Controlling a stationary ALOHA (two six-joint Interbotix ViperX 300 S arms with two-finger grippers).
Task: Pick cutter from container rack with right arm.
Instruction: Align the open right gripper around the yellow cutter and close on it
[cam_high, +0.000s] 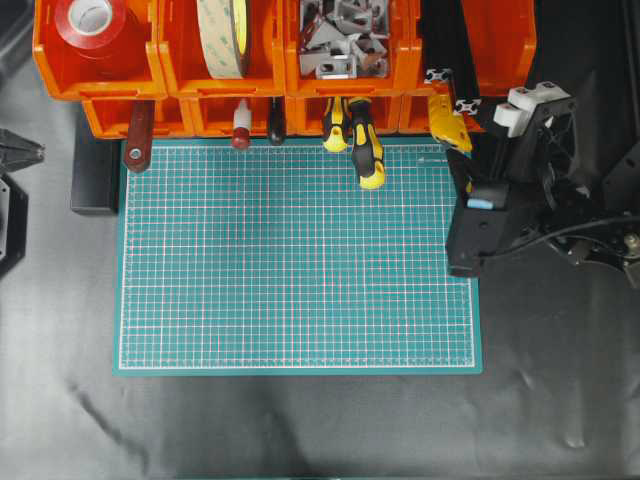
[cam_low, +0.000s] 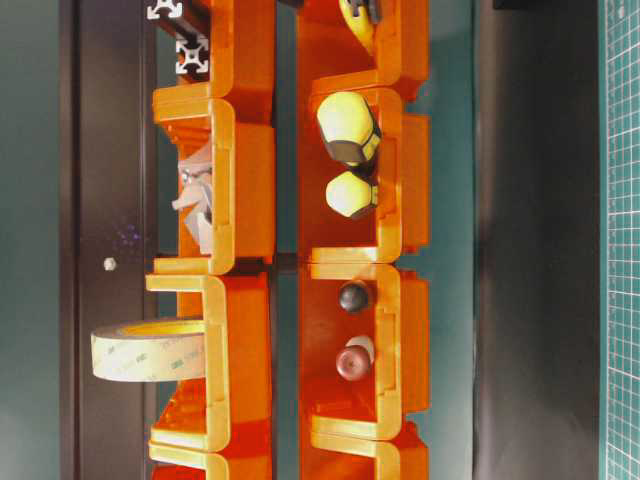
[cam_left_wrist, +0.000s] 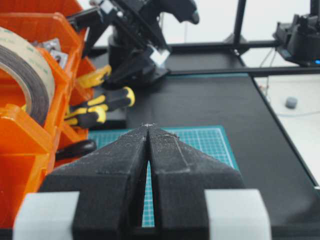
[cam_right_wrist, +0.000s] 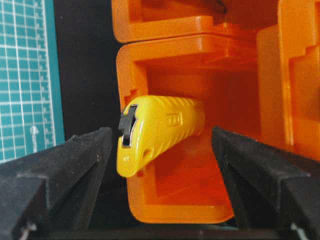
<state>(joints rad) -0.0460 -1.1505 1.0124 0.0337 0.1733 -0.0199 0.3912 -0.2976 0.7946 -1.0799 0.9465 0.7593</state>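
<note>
Seen from overhead, the left fingers (cam_left_wrist: 148, 131) sit clenched on nothing, off at nine o'clock. Across the green mat (cam_high: 290, 260), the cutter (cam_right_wrist: 157, 131) pokes out of the container rack (cam_high: 250, 110) bin at two o'clock. The right arm (cam_high: 500, 200) has its fingers (cam_right_wrist: 160, 165) spread wide either side of it, not touching. Closing off-centre could nudge the cutter deeper into the bin or catch the bin wall.

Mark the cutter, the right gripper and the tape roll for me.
cutter (cam_right_wrist: 160, 127), right wrist view, yellow body.
right gripper (cam_right_wrist: 162, 160), right wrist view, midway between open fingertips.
tape roll (cam_high: 225, 35), overhead view, beige outer band.
</note>
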